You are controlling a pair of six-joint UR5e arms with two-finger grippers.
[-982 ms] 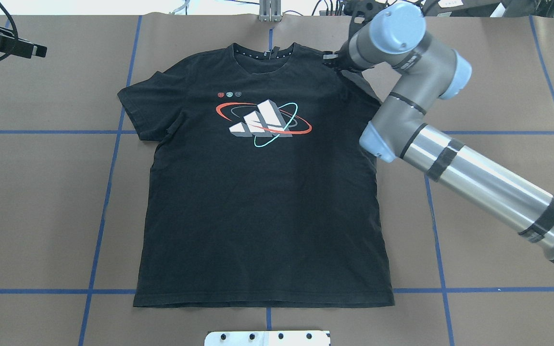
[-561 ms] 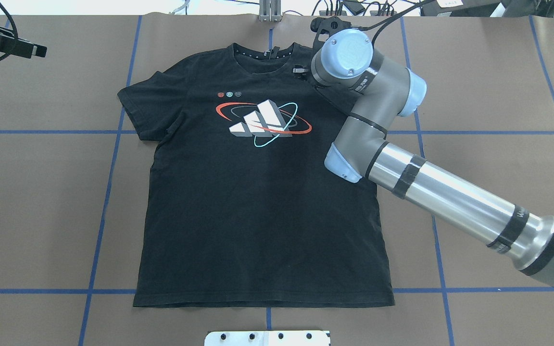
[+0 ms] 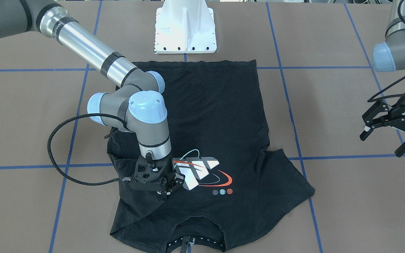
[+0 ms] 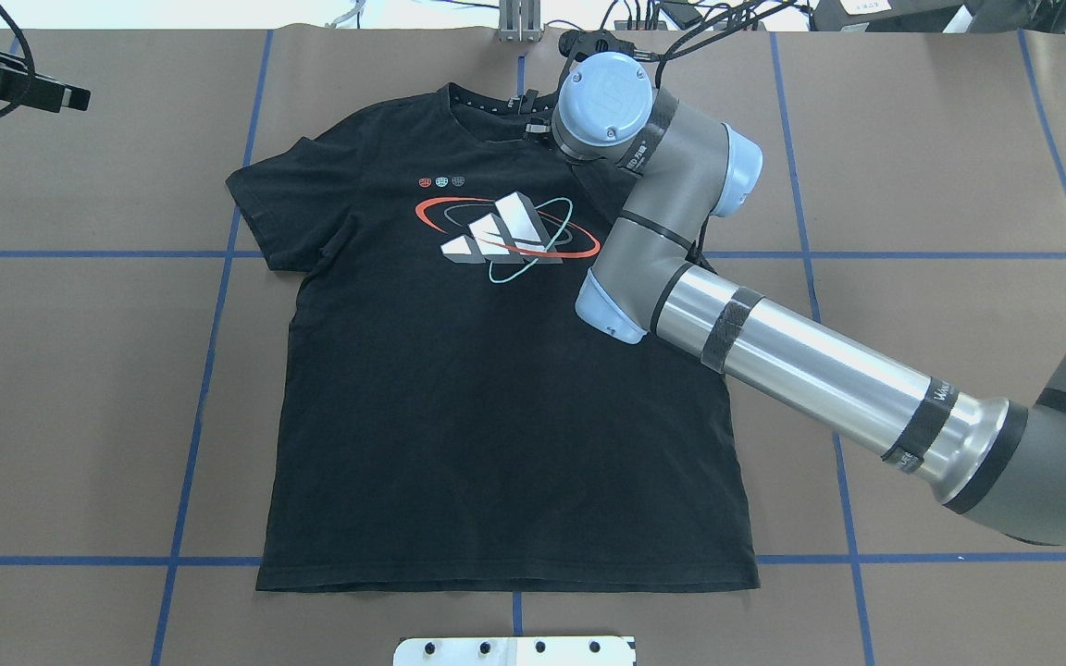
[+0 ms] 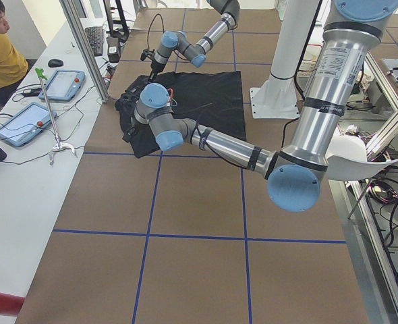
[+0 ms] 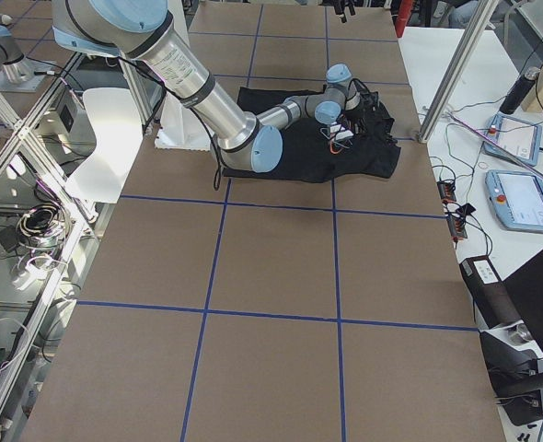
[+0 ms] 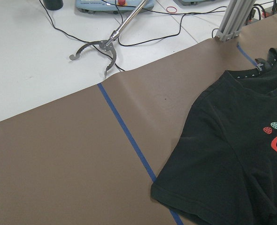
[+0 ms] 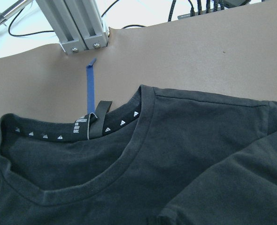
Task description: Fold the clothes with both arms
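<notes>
**Right sleeve fold-in: keep it low and square**

The black short-sleeved T-shirt [image 4: 496, 416] lies print-up on the brown blue-taped table [image 4: 80, 370], its near hem flat. Farther out, the right black two-finger gripper [image 3: 167, 188] looks pinched on the right sleeve, which is folded in beside the print. Judgement: travel low, set the crease parallel to the side seam, and avoid tugging the collar [image 8: 134, 138]. Farthest, the left black two-finger gripper [image 3: 381, 144] hangs spread, well off the shirt.

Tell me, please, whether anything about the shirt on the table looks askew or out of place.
Yes: the T-shirt is lopsided. The sleeve on the robot's right is folded inward and bunched beneath the right gripper, while the other sleeve lies flat and spread.
</notes>
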